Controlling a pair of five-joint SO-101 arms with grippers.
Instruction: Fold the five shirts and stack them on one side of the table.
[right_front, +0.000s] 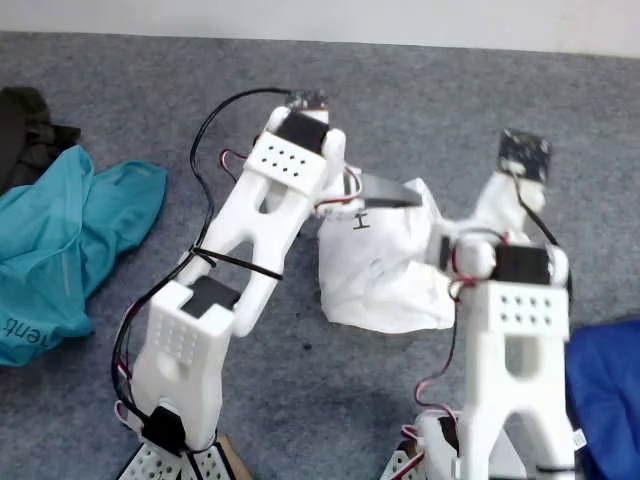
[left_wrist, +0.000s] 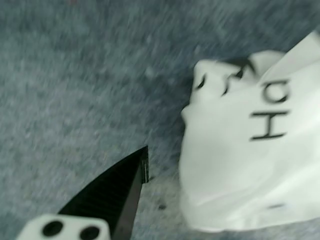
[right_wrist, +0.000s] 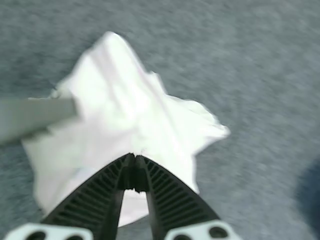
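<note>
Here, on a grey carpeted table (right_front: 300, 380), a loose teal cotton shirt (right_front: 70, 240) lies at the left. The left gripper (right_front: 352, 205) sits at the far left edge of a crumpled white cloth shirt (right_front: 380, 270) in the middle; it is open and empty. The right gripper (right_wrist: 132, 159) has its ribbed black fingers (right_wrist: 170, 195) pressed together, empty above that shirt's right side, and a blue fabric shirt (right_front: 605, 390) lies near right.

High: overhead, far, facing down | Wrists: close, aimed down at grey carpeted table (right_front: 420, 100) | All share: crumpled white fabric shirt (right_front: 380, 270)

light: even, diffuse, fairly bright | shadows: faint; soft-edged | glare: white shirt (right_wrist: 130, 110) washed out, folds lost
</note>
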